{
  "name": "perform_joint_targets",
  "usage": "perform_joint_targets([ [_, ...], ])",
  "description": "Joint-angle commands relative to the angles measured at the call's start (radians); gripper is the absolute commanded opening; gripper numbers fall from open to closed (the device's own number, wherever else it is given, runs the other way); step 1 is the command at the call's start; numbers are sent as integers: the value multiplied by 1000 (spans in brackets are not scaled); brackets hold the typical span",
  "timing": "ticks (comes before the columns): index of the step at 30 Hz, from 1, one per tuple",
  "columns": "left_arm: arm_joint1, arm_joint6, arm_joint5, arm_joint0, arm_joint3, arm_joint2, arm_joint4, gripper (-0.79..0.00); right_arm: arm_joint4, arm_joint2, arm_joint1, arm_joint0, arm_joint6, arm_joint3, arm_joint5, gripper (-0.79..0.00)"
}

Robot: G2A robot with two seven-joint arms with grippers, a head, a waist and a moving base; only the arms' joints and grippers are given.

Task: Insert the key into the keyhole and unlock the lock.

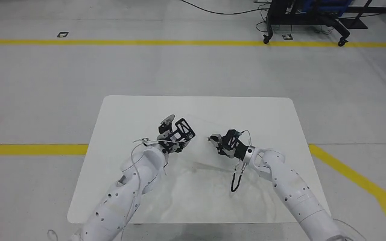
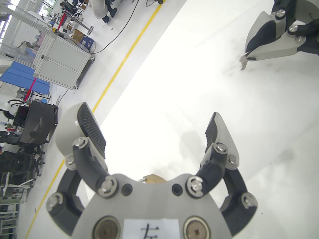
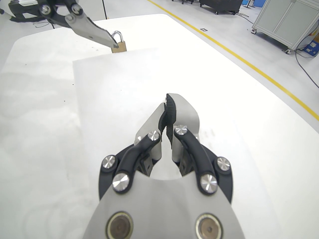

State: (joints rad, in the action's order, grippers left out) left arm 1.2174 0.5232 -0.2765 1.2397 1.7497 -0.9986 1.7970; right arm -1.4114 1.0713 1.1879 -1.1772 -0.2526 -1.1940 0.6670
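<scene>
- A white table [image 1: 120, 181] lies under both arms, and a yellow floor line [image 1: 120, 41] runs beyond its far edge.
- A white sheet [image 3: 112, 80] lies on the table beneath the right gripper.
- The left gripper [image 2: 149, 119] is spread wide and holds nothing, close by the padlock.
- The right gripper [image 3: 167, 105] is clenched on the key, well apart from the padlock.
- The brass padlock [image 3: 119, 45] stands upright just behind the sheet's far edge. A left fingertip [image 3: 104, 37] crosses in front of it.
- The key [image 2: 243, 64] shows as a small metal tip poking from the clenched fingertips.
</scene>
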Motion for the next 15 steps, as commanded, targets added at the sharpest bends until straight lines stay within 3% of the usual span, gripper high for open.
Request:
perform_joint_targets([
  [1,7,8,14,-21,-32,26,23,0,19,-2,2,8,9,7,6,-785],
  [15,65,19,102,-151,-282,134,17,0,105,15,3,20,52,24,23,-785],
])
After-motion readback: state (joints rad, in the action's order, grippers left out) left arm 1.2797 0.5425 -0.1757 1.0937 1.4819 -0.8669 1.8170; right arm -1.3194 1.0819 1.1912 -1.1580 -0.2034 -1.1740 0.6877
